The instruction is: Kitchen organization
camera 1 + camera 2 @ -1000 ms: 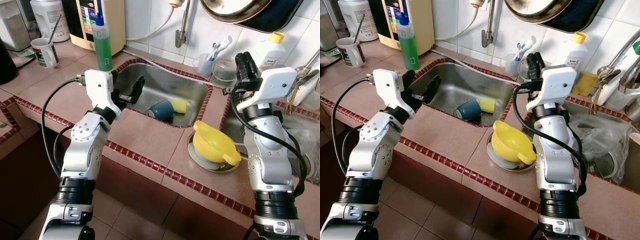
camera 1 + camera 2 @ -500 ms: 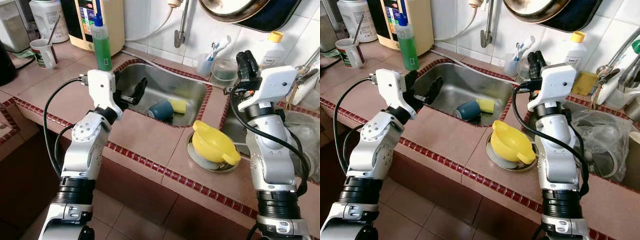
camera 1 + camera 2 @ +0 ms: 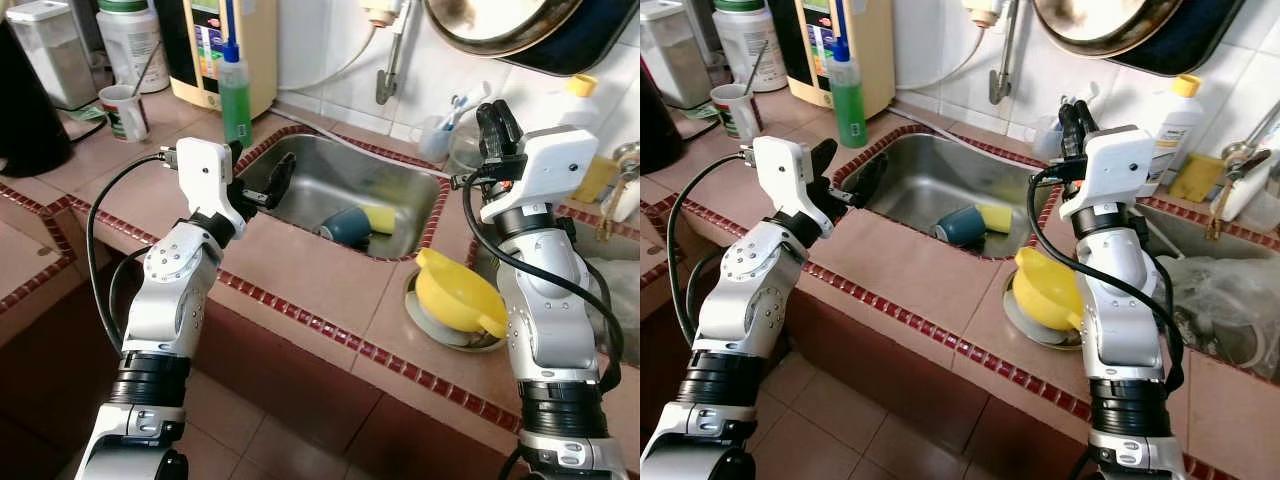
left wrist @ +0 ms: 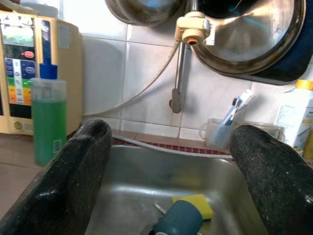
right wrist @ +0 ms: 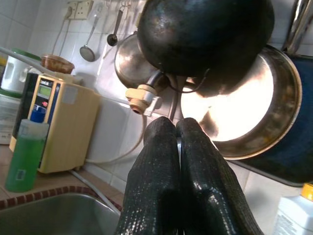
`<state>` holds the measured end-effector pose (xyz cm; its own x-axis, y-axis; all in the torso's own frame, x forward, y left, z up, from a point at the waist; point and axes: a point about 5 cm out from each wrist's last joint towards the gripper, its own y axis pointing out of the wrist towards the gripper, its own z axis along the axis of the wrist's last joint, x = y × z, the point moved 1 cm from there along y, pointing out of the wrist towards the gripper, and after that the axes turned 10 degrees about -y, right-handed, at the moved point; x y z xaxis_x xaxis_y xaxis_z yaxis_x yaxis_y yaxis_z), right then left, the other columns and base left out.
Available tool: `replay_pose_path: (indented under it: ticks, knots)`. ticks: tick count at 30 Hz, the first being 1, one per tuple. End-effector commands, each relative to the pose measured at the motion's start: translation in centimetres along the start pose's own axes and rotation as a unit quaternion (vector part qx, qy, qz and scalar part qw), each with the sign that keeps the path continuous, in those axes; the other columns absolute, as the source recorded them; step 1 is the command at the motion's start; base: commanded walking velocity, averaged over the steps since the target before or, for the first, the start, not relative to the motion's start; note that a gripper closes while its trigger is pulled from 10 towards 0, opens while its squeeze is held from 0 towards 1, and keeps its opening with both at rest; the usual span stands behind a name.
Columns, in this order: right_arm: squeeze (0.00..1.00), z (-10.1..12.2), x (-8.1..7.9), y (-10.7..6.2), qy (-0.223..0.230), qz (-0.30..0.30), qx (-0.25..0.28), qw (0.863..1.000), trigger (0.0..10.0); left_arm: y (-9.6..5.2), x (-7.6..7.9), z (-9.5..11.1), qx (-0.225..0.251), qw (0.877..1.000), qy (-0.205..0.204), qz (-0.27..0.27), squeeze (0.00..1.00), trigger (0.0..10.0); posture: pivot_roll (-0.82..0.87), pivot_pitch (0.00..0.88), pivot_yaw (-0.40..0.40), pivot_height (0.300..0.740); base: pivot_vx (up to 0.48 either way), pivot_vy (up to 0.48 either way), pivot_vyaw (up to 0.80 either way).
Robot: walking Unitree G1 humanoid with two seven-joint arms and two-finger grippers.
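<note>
At the counter: a tiled kitchen counter (image 3: 300, 275) with a red-brown edge is running across the view, with a steel sink (image 3: 330, 175) sunk into it.
Sink: a blue cup (image 3: 347, 226) is lying on its side in the basin, touching a yellow sponge (image 3: 378, 216) beside it.
Left gripper: the left gripper (image 3: 262, 184) is hovering over the near-left rim of the sink, its two black fingers (image 4: 73, 181) standing wide apart and holding nothing; the left wrist view is looking between them at the cup and sponge.
Right gripper: the right gripper (image 3: 497, 128) is pointing upward above the counter to the right of the sink, its fingers (image 5: 156, 186) pressing together on nothing, with hanging pans (image 5: 230, 98) behind them.
Yellow bowl: a yellow bowl (image 3: 458, 292) is resting tilted on a grey plate (image 3: 440, 328) on the counter, right of the sink and just beside the right arm.
Back of counter: a green soap bottle (image 3: 235, 95) is standing left of the sink, a mug (image 3: 127, 110) with a spoon farther left, a toothbrush cup (image 3: 437, 140) behind the sink.
Change from a second ago: the whole view is sitting further left now, showing more of the left counter, so the camera has turned; both arms are keeping the same pose, and cup, sponge and bowl are lying where they were.
</note>
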<state>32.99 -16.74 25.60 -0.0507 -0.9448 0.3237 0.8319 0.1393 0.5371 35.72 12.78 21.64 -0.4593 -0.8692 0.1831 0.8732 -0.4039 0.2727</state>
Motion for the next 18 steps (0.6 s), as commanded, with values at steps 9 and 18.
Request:
replay_pose_path:
  ticks: [9, 18]
  knots:
    - [0.0, 0.44, 0.42, -0.06, -0.013, -0.003, 0.005, 1.0, 10.0, 0.37, 0.19, 0.21, -0.005, 1.0, 0.002, -0.008, 0.0, 10.0, 0.03, 0.0, -0.038, 0.74, 0.0, 0.278, 0.0]
    - [0.0, 0.49, 0.34, 0.16, -0.015, -0.001, 0.008, 1.0, 10.0, 0.53, 0.11, 0.41, -0.002, 1.0, 0.003, -0.007, 0.0, 10.0, 0.03, 0.0, -0.037, 0.74, 0.0, 0.281, 0.0]
